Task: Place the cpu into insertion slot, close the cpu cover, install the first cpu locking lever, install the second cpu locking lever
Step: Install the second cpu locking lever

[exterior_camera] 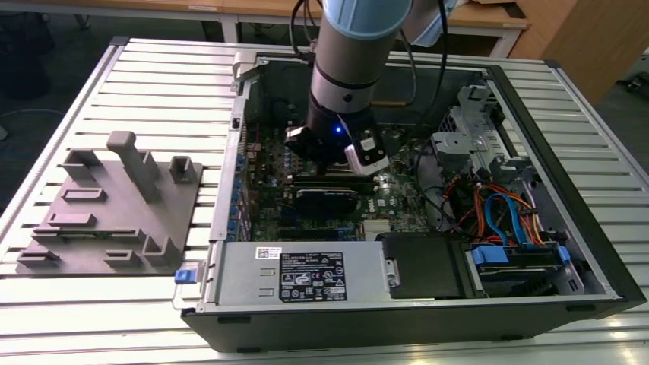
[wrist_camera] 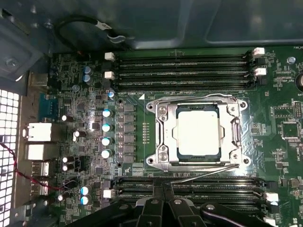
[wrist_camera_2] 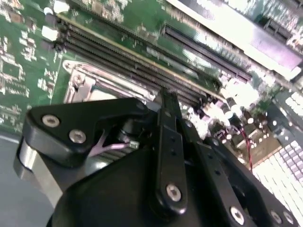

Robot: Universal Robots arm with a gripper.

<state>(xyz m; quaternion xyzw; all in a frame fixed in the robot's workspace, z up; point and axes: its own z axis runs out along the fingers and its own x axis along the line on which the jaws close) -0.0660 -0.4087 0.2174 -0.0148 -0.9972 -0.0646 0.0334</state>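
In the first wrist view the cpu (wrist_camera: 198, 130) lies flat in the insertion slot (wrist_camera: 152, 107), its silver top showing through the window of the cpu cover (wrist_camera: 163, 132), which is folded down over it. One thin wire lever (wrist_camera: 189, 97) runs along the slot's far side. A second lever (wrist_camera: 208, 173) stands slanted along the near side. My gripper (wrist_camera: 163, 191) is shut with nothing held, its tips right by that slanted lever's free end. The second wrist view has the fingers (wrist_camera_2: 168, 123) over the slot's corner (wrist_camera_2: 85, 82). In the exterior view my gripper (exterior_camera: 319, 160) reaches down into the open computer case.
Long black memory slots (wrist_camera: 184, 66) flank the socket on both sides, with a row of capacitors (wrist_camera: 106, 126) beside it. The case holds a black card (exterior_camera: 324, 199), a power supply (exterior_camera: 304, 275) and cable bundles (exterior_camera: 497, 217). A grey fixture (exterior_camera: 112, 213) sits at the exterior view's left.
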